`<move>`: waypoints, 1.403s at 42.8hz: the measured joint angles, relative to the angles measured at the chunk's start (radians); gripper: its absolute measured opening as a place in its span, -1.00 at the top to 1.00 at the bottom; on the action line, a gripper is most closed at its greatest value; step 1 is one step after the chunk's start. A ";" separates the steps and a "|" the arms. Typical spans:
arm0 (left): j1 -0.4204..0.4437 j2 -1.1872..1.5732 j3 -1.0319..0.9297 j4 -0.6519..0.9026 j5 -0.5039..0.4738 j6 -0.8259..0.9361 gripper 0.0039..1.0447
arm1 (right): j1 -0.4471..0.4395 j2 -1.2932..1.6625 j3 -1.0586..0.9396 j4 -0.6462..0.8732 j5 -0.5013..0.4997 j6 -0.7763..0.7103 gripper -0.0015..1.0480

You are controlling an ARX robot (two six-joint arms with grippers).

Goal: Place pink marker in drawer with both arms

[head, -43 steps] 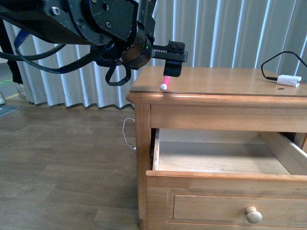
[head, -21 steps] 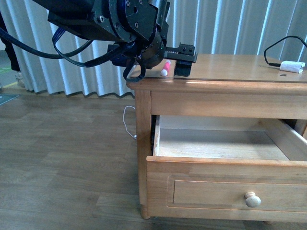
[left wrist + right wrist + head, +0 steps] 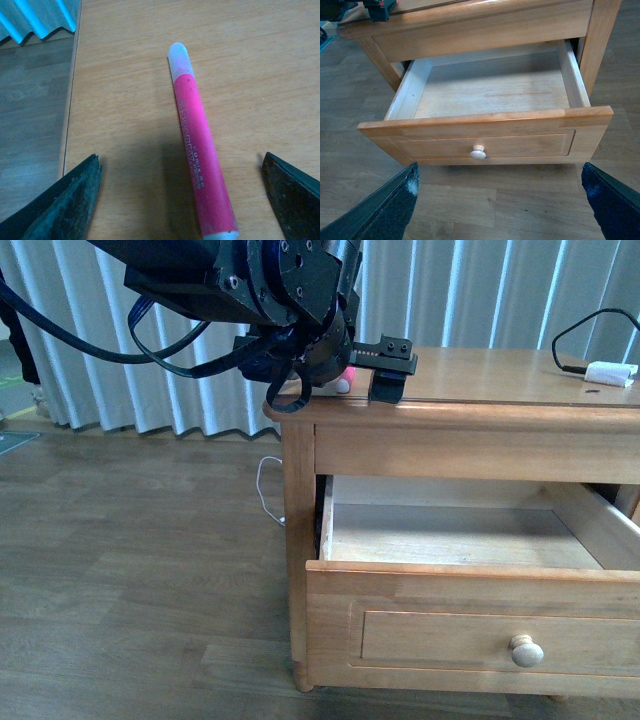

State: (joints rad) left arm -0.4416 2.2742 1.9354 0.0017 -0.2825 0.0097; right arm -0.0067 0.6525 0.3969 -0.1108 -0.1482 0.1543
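Between the left jaws, touching neither, the marker [image 3: 199,145] lies flat on the cabinet top [image 3: 125,75]. These jaws are spread wide, one toothed tip on either side of the pink barrel, with bare wood showing in both gaps. The marker's pale cap points away from the jaws and reaches past their tips, while its other end sits back between them. Close to one side of the jaws runs the edge of the top, with the floor [image 3: 130,570] beyond it. In the front view the left arm [image 3: 270,290] reaches low over the top's near left corner, and only a sliver of pink shows beside the jaws.

Below the left jaws and nearer the robot, the drawer [image 3: 485,119] stands pulled well out, its inside plain pale wood. The right jaws are spread too. They hang above and in front of the drawer front, clear of it, with the knob [image 3: 478,152] roughly midway between their tips. Well away from both pairs of jaws, at the far right end of the top, lies a white plug [image 3: 607,372]. A pale curtain [image 3: 150,370] hangs behind the left arm.
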 joint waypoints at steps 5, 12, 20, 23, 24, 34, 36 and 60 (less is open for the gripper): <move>-0.004 0.008 0.018 -0.018 -0.001 -0.008 -0.89 | 0.000 0.000 0.000 0.000 0.000 0.000 -0.83; -0.008 0.020 0.051 -0.069 -0.001 -0.010 -0.83 | 0.000 0.000 0.000 0.000 0.000 0.000 -0.83; -0.013 0.021 0.060 -0.094 -0.002 -0.006 -0.31 | 0.000 0.000 0.000 0.000 0.000 0.000 -0.83; -0.014 0.021 0.060 -0.096 -0.001 -0.002 -0.11 | 0.000 0.000 0.000 0.000 0.000 0.000 -0.83; -0.014 0.021 0.060 -0.096 0.000 0.000 -0.04 | 0.000 0.000 0.000 0.000 0.000 0.000 -0.83; -0.011 0.021 0.055 -0.094 -0.001 0.016 0.68 | 0.000 0.000 0.000 0.000 0.000 0.000 -0.83; -0.010 0.019 0.049 -0.088 0.002 0.017 0.72 | 0.000 0.000 0.000 0.000 0.000 0.000 -0.83; -0.005 -0.290 -0.409 0.211 0.289 0.096 0.73 | 0.000 0.000 0.000 0.000 0.000 0.000 -0.83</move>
State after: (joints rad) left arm -0.4469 1.9846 1.5265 0.2131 0.0067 0.1059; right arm -0.0067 0.6525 0.3969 -0.1108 -0.1486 0.1539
